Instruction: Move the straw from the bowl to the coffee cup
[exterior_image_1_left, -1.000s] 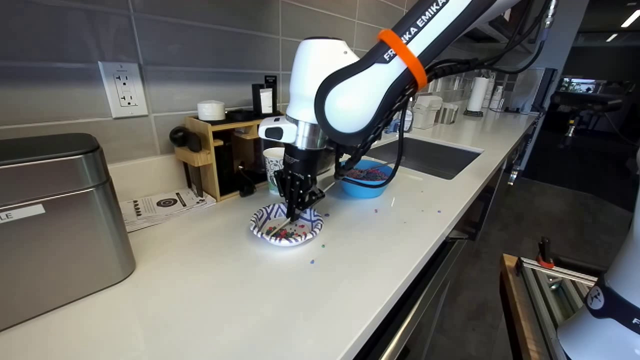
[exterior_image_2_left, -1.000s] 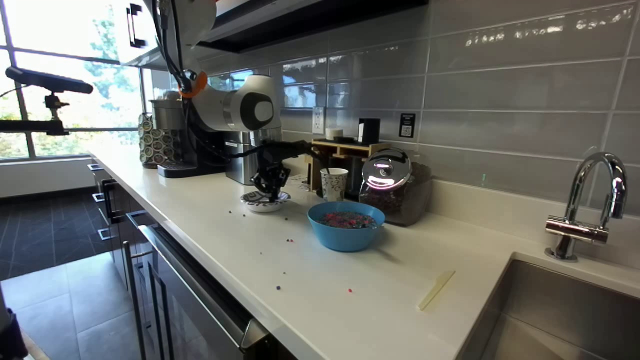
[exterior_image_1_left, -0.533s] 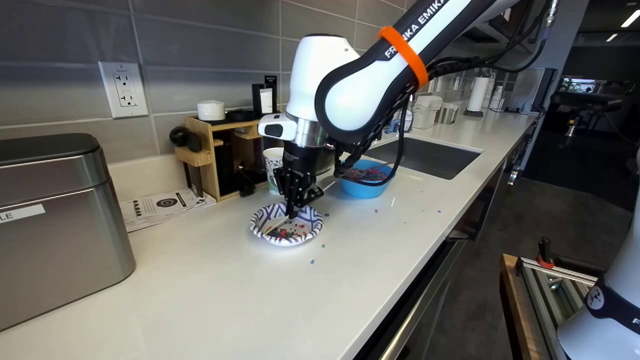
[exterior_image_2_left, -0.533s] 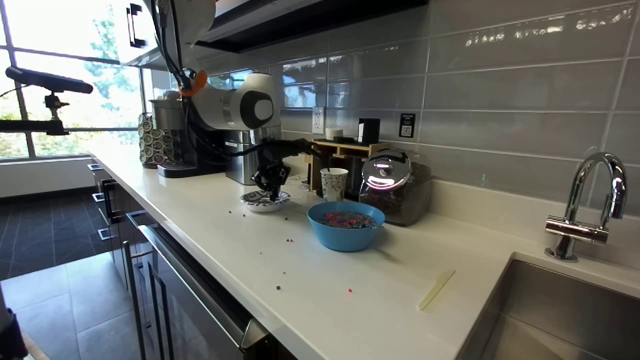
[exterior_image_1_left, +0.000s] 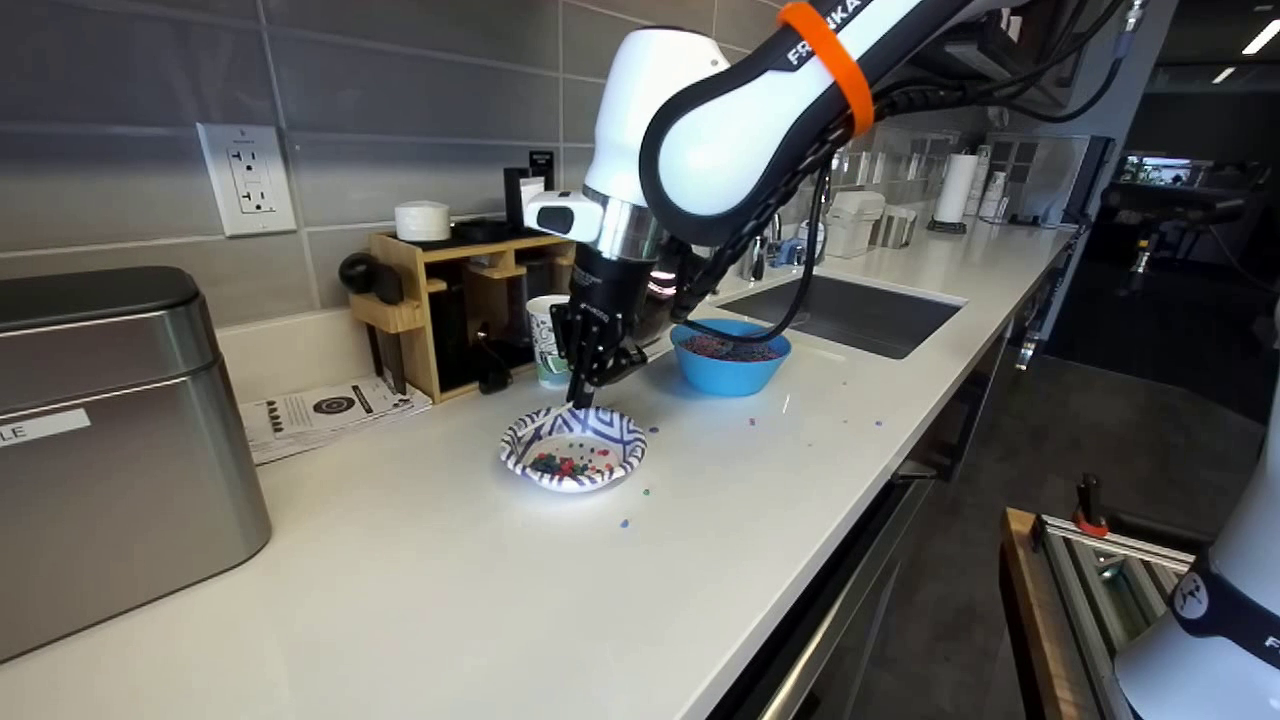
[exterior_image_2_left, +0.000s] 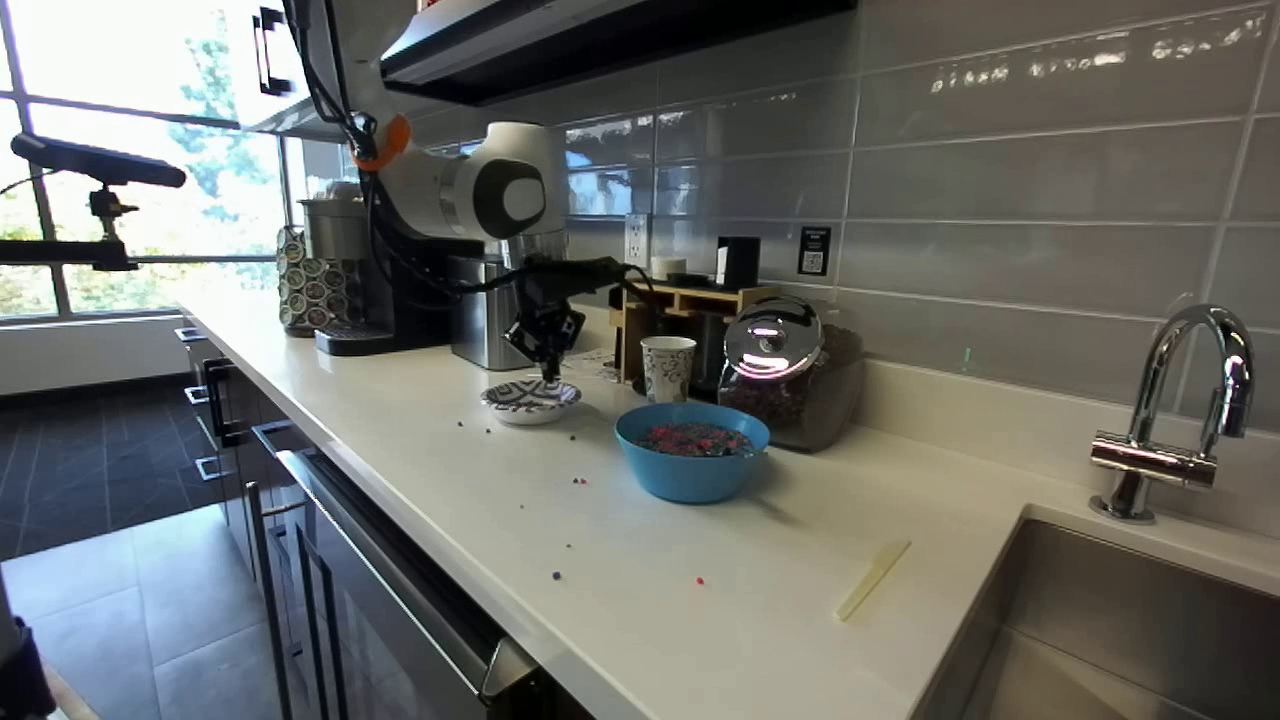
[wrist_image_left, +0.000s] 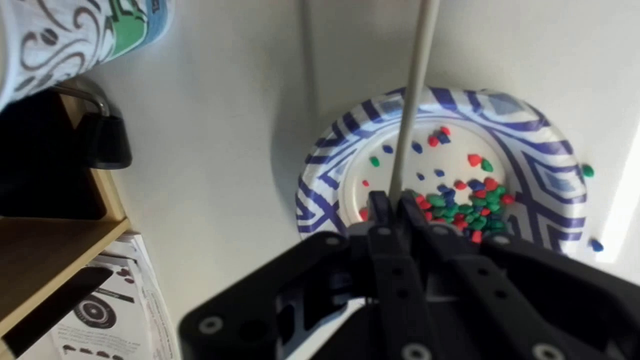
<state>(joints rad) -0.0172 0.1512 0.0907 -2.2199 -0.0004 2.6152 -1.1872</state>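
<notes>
The straw (wrist_image_left: 412, 95) is thin and pale. My gripper (wrist_image_left: 395, 200) is shut on it, and it extends up out of the wrist view; it is hard to make out in the exterior views. The patterned bowl (exterior_image_1_left: 622, 440) stands on the counter with small red, green and blue bits inside; it also shows in an exterior view (exterior_image_2_left: 531, 408) and in the wrist view (wrist_image_left: 547, 165). My gripper (exterior_image_1_left: 580, 400) is above the bowl's far rim, also seen in an exterior view (exterior_image_2_left: 550, 375). The white printed coffee cup (exterior_image_1_left: 548, 345) stands upright behind it, also in the wrist view (wrist_image_left: 85, 37).
A blue bowl (exterior_image_2_left: 690, 475) of similar bits stands near the cup (exterior_image_2_left: 667, 370). A glass jar (exterior_image_2_left: 830, 390) and a wooden organizer (exterior_image_1_left: 410, 310) are by the wall. A metal bin (exterior_image_1_left: 130, 450) stands on the counter. A pale knife (exterior_image_2_left: 872, 582) lies near the sink (exterior_image_2_left: 1110, 580).
My gripper has risen from inside the bowl to above its rim. The straw's end that lay in the bowl has come up with it. The bowl and cup have not moved.
</notes>
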